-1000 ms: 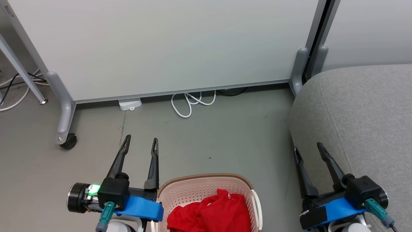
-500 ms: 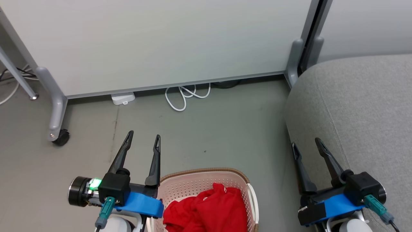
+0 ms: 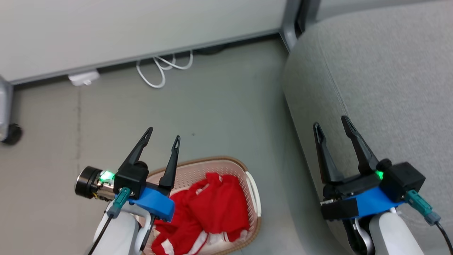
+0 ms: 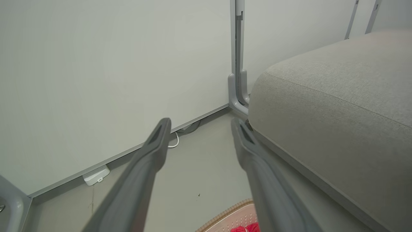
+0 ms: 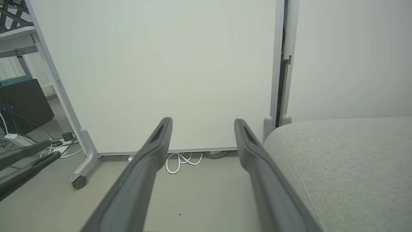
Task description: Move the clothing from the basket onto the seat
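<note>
Bright red clothing [image 3: 212,209] with white striped trim is lying crumpled inside a cream perforated basket [image 3: 201,170] with a brown woven rim, which is sitting on the floor at the near centre. A large light grey upholstered seat [image 3: 382,88] is standing just to its right.

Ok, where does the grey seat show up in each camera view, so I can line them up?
Head view: the seat takes the right side, top to bottom.
Left wrist view: the seat covers the right half.
Right wrist view: the seat lies in the lower right.
Shared landmark: the white cable loop, left of the seat.
</note>
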